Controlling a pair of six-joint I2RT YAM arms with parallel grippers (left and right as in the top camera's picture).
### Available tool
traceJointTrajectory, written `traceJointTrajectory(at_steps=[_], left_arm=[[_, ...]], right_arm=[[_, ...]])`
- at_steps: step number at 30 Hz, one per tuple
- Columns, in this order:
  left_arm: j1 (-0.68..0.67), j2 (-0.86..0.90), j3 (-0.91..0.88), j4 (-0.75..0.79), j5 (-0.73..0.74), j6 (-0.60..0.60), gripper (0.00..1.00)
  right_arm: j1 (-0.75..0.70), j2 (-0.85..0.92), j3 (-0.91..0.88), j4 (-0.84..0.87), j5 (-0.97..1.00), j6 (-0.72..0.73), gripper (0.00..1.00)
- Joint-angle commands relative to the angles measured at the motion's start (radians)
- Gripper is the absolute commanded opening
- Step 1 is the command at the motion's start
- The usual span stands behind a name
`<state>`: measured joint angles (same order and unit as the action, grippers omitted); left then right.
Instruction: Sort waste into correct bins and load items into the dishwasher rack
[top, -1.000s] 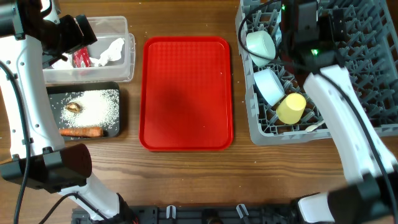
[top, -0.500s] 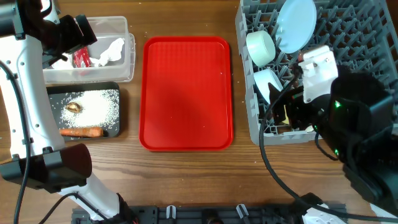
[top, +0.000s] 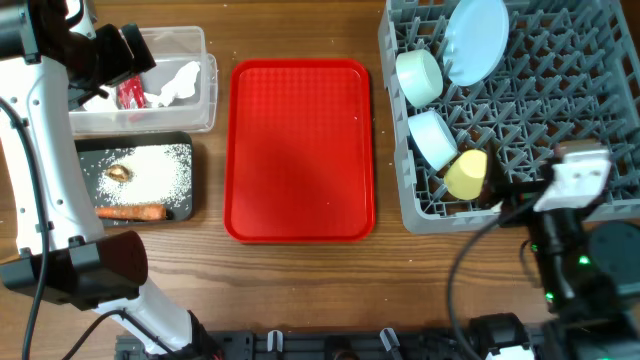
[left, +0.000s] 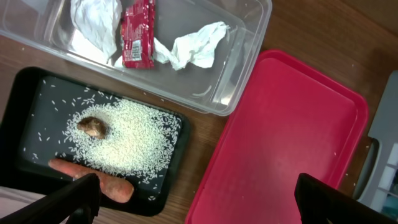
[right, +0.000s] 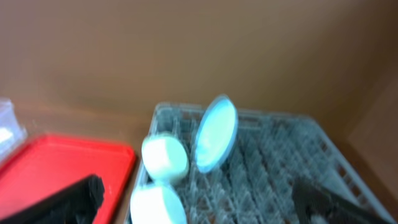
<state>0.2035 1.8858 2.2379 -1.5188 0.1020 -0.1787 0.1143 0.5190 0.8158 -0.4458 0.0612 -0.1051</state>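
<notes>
Left pincer (left: 202, 202) wide open, empty, above the tub (left: 245, 68); right pincer (right: 199, 202) same, off the rack's (right: 280, 155) front edge.

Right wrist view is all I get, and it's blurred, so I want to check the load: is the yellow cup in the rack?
Observer: Yes. The yellow cup lies in the dishwasher rack near its front edge, beside a bowl.
Operator: Where is the dry waste?
Observer: The red wrapper and tissues lie in the clear tub.
Operator: And the carrot?
Observer: The carrot lies in the black tray, beside the rice grains and brown scrap.
</notes>
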Motion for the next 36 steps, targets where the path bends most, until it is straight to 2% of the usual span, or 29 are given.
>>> traceJointTrajectory(at_steps=[1,3,4,6,7,8,10,23,27,29,31,32,36], left_arm=[[0.004,0.000,0.006,0.000,0.001,-0.013,1.00],[0.004,0.000,0.006,0.000,0.001,-0.013,1.00],[0.004,0.000,0.006,0.000,0.001,-0.013,1.00],[0.004,0.000,0.006,0.000,0.001,-0.013,1.00],[0.004,0.000,0.006,0.000,0.001,-0.013,1.00],[0.004,0.000,0.006,0.000,0.001,-0.013,1.00],[0.004,0.000,0.006,0.000,0.001,-0.013,1.00],[0.016,-0.018,0.006,0.000,0.000,-0.013,1.00],[-0.169,-0.204,-0.037,0.001,0.001,-0.013,1.00],[-0.215,-0.347,-0.196,0.016,-0.010,-0.010,1.00],[-0.212,-0.505,-0.438,0.209,0.003,-0.017,1.00],[-0.213,-0.623,-0.649,0.431,0.010,-0.015,1.00],[-0.213,-0.999,-1.330,1.134,0.043,-0.009,1.00]], right_arm=[[-0.059,-0.150,-0.334,0.225,-0.226,-0.022,1.00],[-0.060,-0.255,-0.542,0.389,-0.244,-0.005,1.00],[-0.060,-0.315,-0.624,0.418,-0.244,0.016,1.00],[-0.074,-0.409,-0.712,0.406,-0.243,0.131,1.00],[-0.090,-0.451,-0.737,0.354,-0.243,0.141,1.00],[-0.101,-0.480,-0.751,0.306,-0.239,0.138,1.00],[-0.106,-0.517,-0.757,0.337,-0.240,0.133,1.00],[-0.105,-0.514,-0.760,0.340,-0.240,0.134,1.00],[-0.105,-0.514,-0.760,0.340,-0.239,0.134,1.00],[-0.105,-0.514,-0.760,0.340,-0.240,0.134,1.00],[-0.105,-0.514,-0.760,0.340,-0.240,0.134,1.00],[-0.105,-0.514,-0.760,0.340,-0.240,0.134,1.00],[-0.105,-0.514,-0.760,0.340,-0.239,0.134,0.99]])
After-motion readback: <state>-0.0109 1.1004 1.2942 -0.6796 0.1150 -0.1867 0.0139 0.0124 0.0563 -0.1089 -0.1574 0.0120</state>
